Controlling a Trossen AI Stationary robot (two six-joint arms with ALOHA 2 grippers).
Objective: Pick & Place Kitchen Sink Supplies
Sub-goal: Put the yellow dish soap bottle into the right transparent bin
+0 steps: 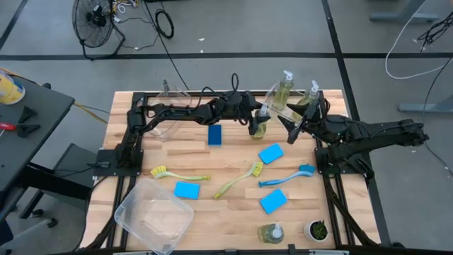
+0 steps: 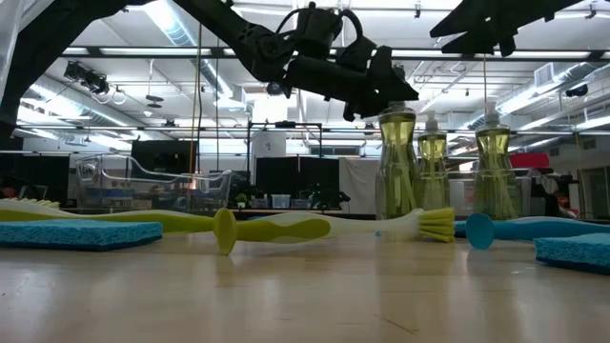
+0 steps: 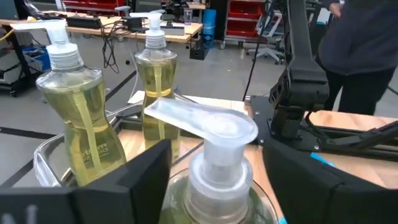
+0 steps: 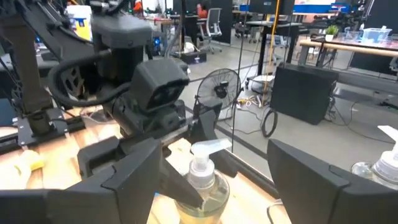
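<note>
2 soap bottles stand in a clear bin [image 1: 277, 106] at the tabletop's [image 1: 226, 205] far edge. A third bottle [image 1: 260, 126] sits just before it, the left pincer [image 1: 256, 125] spread around its pump. Probably heavy and slick: grip the narrow neck. The right pincer [image 1: 291, 127] hovers nearby, spread.

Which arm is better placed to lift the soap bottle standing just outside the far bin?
Left. Its tool already straddles that clear pump bottle of yellow-green soap, fingers on both sides; the right tool hovers open beside it.
</note>
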